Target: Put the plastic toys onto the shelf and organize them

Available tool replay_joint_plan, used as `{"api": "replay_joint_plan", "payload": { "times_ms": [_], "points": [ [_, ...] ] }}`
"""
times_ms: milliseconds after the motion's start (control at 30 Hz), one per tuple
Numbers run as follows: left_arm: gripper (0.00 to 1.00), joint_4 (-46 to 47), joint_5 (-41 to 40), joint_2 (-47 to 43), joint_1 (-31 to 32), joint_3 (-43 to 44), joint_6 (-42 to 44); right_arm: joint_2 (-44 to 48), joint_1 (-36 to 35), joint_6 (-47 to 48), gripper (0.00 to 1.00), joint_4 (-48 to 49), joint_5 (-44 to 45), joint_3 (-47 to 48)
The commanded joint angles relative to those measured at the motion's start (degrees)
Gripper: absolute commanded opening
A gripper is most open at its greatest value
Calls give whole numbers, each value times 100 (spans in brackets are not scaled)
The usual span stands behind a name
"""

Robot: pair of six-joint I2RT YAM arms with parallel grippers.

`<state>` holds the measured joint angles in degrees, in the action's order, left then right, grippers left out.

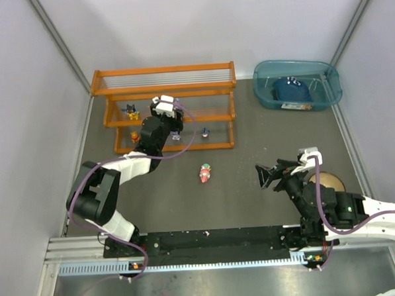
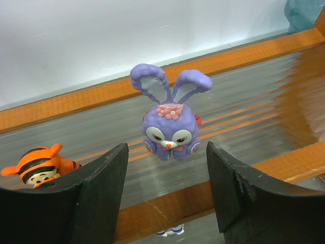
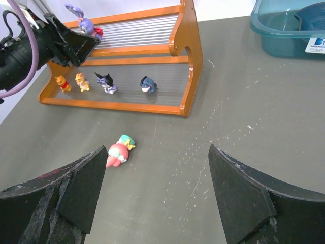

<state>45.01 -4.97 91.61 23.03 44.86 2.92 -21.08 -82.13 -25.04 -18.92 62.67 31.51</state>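
the purple bunny (image 2: pixel 170 129) is stood upright on the shelf (image 2: pixel 76 101), the left gripper (image 2: pixel 166 148) parted so it stands free; the right gripper (image 3: pixel 157 149) is spread, empty.

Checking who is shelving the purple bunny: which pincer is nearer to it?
Left. The left pincer is right at the purple bunny on the shelf, jaws apart on either side, not touching. The right pincer hangs open over the table, well short of the shelf.
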Motion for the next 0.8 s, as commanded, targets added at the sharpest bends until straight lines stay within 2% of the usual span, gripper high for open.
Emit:
{"api": "replay_joint_plan", "payload": {
  "times_ms": [0, 267, 533, 633, 767],
  "points": [
    [70, 43, 23, -380, 53, -100, -98, 60, -67, 104, 81, 55, -18, 40],
    [85, -71, 154, -942, 132, -302, -265, 60, -67, 69, 82, 72, -27, 40],
    [99, -344, 621, -2014, 298, -846, -1214, 157, -67, -27, 82, 55, 131, -22],
    [99, -844, 550, -2787, 395, -996, -1662, 175, -58, -71, 82, 55, 227, -13],
    [99, -2309, 173, -3824, 413, -629, -2268, 105, -67, -150, 82, 2, 272, 22]
  ]
}}
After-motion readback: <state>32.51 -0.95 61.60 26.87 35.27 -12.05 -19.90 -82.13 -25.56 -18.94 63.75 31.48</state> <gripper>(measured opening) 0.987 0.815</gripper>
